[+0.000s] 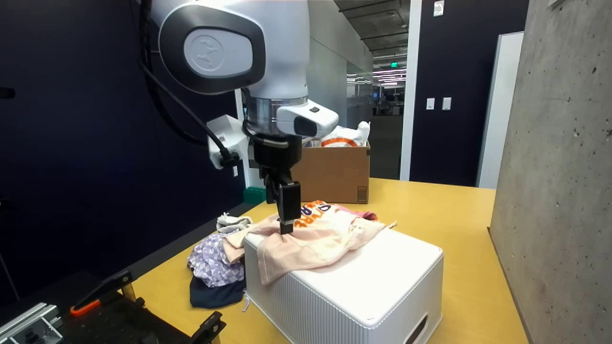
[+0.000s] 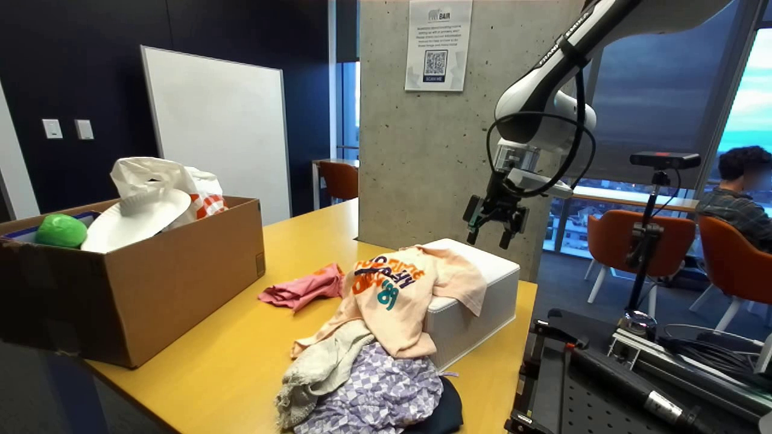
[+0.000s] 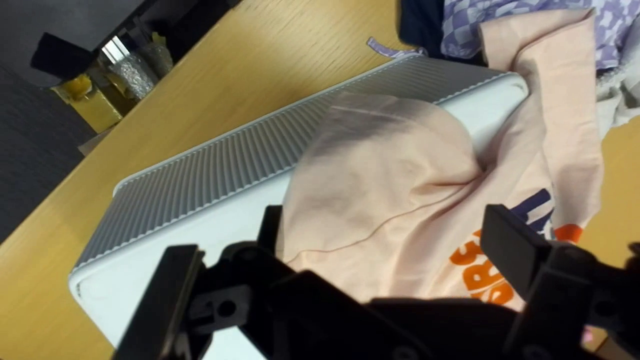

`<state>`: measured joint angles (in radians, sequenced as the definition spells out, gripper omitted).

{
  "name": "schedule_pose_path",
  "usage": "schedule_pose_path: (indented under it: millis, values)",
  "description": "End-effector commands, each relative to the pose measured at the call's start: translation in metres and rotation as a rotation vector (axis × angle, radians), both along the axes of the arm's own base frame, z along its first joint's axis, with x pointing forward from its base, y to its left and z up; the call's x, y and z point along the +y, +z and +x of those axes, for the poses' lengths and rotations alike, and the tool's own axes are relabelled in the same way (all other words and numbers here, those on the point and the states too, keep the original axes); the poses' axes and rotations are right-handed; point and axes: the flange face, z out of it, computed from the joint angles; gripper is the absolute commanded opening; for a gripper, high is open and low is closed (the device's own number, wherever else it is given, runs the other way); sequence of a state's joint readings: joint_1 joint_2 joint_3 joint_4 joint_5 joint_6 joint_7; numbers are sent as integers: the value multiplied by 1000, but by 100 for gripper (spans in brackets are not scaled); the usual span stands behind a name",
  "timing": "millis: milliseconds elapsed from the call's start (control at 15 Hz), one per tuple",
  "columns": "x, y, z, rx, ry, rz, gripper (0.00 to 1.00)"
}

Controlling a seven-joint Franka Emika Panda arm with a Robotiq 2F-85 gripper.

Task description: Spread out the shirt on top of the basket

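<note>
Concrete pillar: poster, "BAIR", "SCAN ME". Shirt, printed "'89", partly over basket; jaws apart above.

daylight glows through a window; soft shadows mark the shirt.

Arm glossy white to pale grey, rounded shells; dark grey ring around an oval cap with embossed emblem. FRANKA EMIKA lettering on the link, black strap across it. In an exterior view, silver metal collar at the wrist; rounded white block to its right, dark patch; angular white housing to its left. Black cables outside. Gripper black, jointed linkages, round screw hole, flat rectangular finger pads.
</note>
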<state>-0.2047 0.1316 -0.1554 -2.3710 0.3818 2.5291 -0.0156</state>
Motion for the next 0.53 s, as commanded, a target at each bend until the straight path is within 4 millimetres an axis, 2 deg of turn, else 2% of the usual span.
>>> schedule_pose_path:
  millis: [0, 200, 467]
  values:
    - [-17, -16, 5, 49, -30, 5, 100]
    - [-23, -33, 10, 70, -40, -1, 100]
    - [-27, -45, 35, 52, -19, -13, 100]
